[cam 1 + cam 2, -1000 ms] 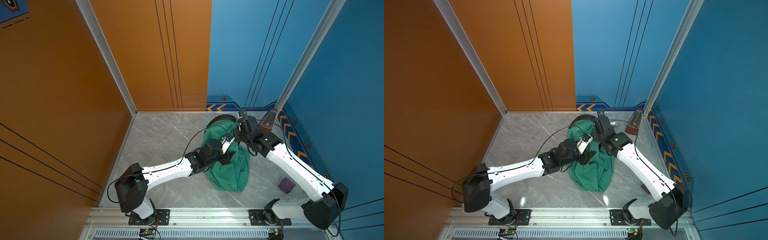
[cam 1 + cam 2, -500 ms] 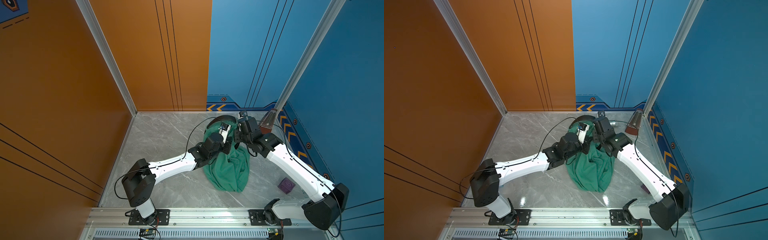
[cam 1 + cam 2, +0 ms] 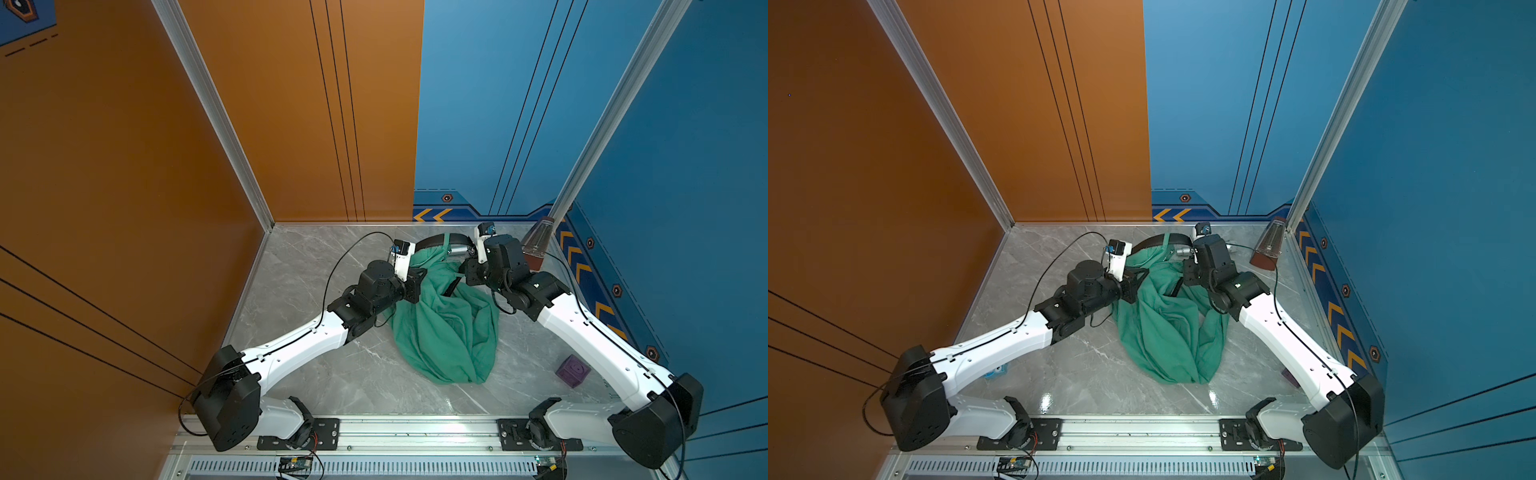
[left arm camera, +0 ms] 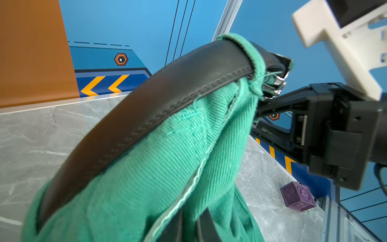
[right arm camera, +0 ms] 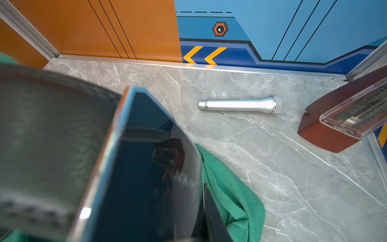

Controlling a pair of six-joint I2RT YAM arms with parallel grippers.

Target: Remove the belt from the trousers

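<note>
The green trousers [image 3: 444, 332] hang bunched between both arms, lifted at the waistband. The black belt [image 3: 440, 239] arcs along that far edge and passes through a green loop [image 4: 254, 69] near its silver buckle [image 4: 276, 81]. My left gripper [image 4: 191, 220] is shut on a fold of trouser cloth, at the waistband's left end [image 3: 417, 276]. My right gripper [image 3: 468, 259] is shut on the belt at the buckle [image 5: 146, 167], which fills the right wrist view and hides one finger.
A silver microphone [image 5: 240, 104] lies on the grey marble floor [image 3: 316, 257] behind the trousers. A reddish-brown metronome [image 3: 536, 245] stands in the far right corner. A purple cube [image 3: 573, 371] sits by the right wall. Orange and blue walls close in three sides.
My left gripper went from open over the trousers' middle to the far left of the waistband and shut on the cloth. The right arm has held still.
</note>
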